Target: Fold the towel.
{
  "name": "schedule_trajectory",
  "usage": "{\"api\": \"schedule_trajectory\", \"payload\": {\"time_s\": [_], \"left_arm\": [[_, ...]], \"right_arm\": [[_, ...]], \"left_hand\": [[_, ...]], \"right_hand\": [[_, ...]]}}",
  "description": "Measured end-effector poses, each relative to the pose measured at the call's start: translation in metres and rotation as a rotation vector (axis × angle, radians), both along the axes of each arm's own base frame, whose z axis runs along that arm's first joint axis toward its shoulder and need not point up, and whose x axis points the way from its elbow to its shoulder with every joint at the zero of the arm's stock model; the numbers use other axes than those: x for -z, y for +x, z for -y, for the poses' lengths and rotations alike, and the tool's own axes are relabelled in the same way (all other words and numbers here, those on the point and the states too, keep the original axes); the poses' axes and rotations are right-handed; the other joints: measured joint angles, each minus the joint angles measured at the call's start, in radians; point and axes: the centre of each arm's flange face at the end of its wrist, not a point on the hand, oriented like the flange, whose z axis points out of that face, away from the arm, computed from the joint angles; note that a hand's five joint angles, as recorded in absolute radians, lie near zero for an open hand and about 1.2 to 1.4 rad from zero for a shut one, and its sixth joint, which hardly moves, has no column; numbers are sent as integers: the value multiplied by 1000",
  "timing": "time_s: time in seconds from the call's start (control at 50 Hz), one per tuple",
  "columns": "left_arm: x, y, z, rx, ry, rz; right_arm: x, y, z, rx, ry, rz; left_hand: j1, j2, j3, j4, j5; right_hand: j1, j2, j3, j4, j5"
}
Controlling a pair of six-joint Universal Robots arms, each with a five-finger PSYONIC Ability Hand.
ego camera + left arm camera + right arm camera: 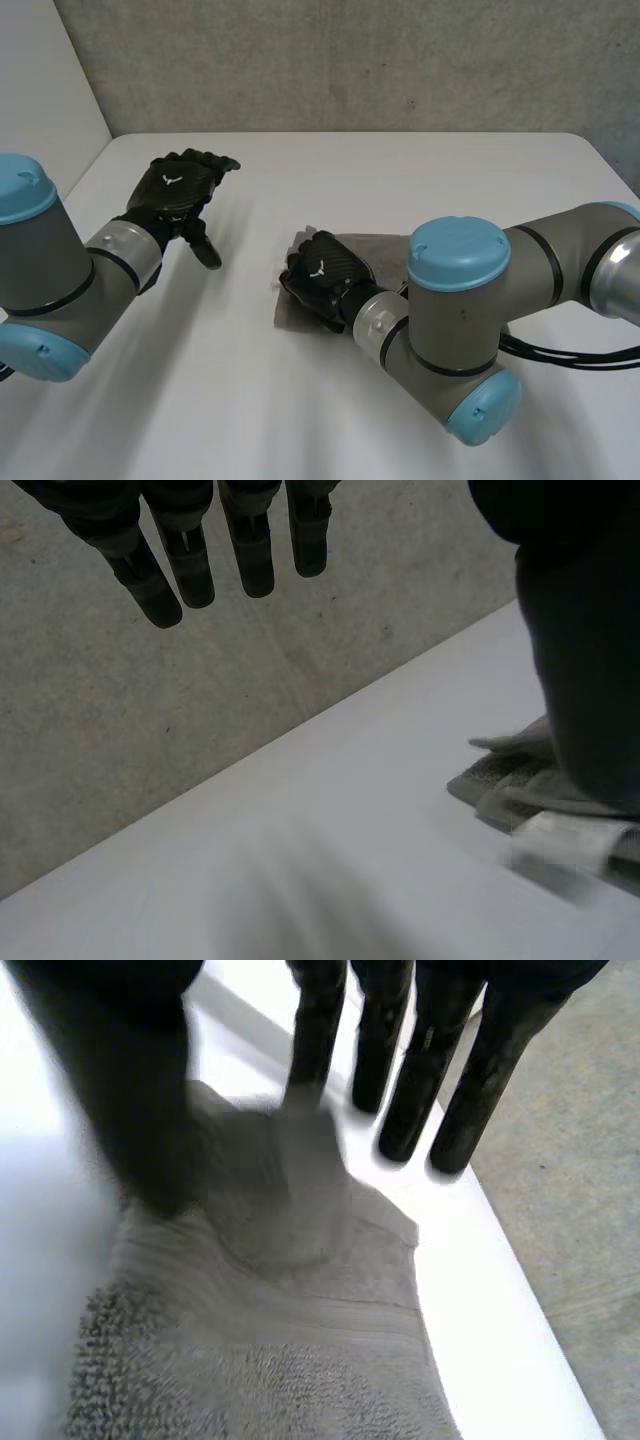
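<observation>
Now, right robot hand [322, 272] half-curled over towel [385, 250], left robot hand [180, 190] spread, empty

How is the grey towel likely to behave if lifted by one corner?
Probably floppy: the towel lies in soft folds and wrinkles. Its looped pile looks grippy, so a push would likely bunch it rather than slide it across the white table.

Towel [378, 250]: one, grey.
Table [400, 170]: one, white.
Hands: two, black; left hand [178, 190] at 10 o'clock from the towel, right hand [322, 272] at its 8 o'clock side.
Arms: two, grey, light-blue caps.
</observation>
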Motion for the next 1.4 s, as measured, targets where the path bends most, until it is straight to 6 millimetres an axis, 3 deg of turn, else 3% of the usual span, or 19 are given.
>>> {"api": "schedule_trajectory", "payload": {"time_s": [0.02, 0.08, 0.18, 0.24, 0.32, 0.4, 0.54, 0.7, 0.72, 0.8, 0.84, 0.94, 1.04, 1.26, 1.3, 1.34, 1.4], "left_arm": [[0, -1, 0, 4, -2, 0], [-1, -5, -1, 14, -8, -2], [-3, -15, -5, 42, -19, -6], [-4, -24, -10, 69, -25, -9], [-3, -32, -16, 96, -24, -10], [-1, -39, -23, 118, -16, -10], [13, -46, -31, 144, 15, 2], [22, -49, -34, 154, 36, 11], [22, -49, -34, 155, 37, 12], [24, -49, -34, 155, 42, 14], [24, -49, -34, 155, 42, 14], [22, -49, -34, 155, 37, 12], [19, -48, -34, 152, 33, 9], [10, -44, -28, 114, 9, -1], [8, -42, -27, 109, 4, -4], [6, -41, -27, 105, 1, -5], [6, -39, -28, 100, 2, -5]], "right_arm": [[0, -1, 0, 2, 2, 4], [-6, -3, 3, 11, 1, 22], [-30, -19, 15, 74, -5, 87], [-48, -43, 30, 159, 9, 142], [-53, -73, 45, 259, 46, 171], [-46, -103, 56, 356, 97, 171], [-10, -158, 70, 503, 214, 123], [12, -182, 74, 557, 288, 100], [12, -183, 74, 558, 289, 100], [15, -184, 78, 567, 285, 98], [13, -183, 81, 570, 268, 102], [-1, -178, 92, 579, 183, 131], [-18, -160, 93, 539, 117, 164], [-56, -76, 62, 280, 6, 234], [-56, -65, 57, 263, 7, 234], [-54, -57, 53, 266, 11, 230], [-50, -54, 49, 315, 16, 217]], "left_hand": [[0, 0, 0, 0, 0], [0, 0, 0, 0, 0], [0, 0, 0, 0, 0], [0, 0, 0, 0, 1], [0, 0, 0, 0, 1], [0, 0, 0, 0, 1], [0, 0, 0, 0, 1], [0, 0, 0, 0, 1], [0, 0, 0, 0, 1], [0, 0, 0, 0, 1], [0, 0, 0, 0, 1], [0, 0, 0, 0, 1], [0, 0, 0, 0, 1], [0, 0, 0, 0, 1], [0, 0, 0, 0, 1], [0, 0, 0, 0, 1], [0, 0, 0, 0, 1]], "right_hand": [[-161, -144, -168, -166, -175], [-310, -290, -359, -346, -323], [-332, -291, -369, -347, -323], [-334, -291, -369, -347, -323], [-334, -291, -369, -347, -323], [-334, -291, -369, -347, -323], [-284, -261, -340, -329, -281], [-53, -31, -108, -99, -42], [-10, 10, -66, -57, -9], [664, 718, 616, 625, 684], [723, 803, 712, 725, 768], [786, 805, 721, 736, 787], [788, 805, 722, 737, 788], [788, 805, 725, 737, 788], [616, 630, 555, 564, 608], [284, 292, 248, 259, 294], [25, 51, -25, -17, 251]]}}
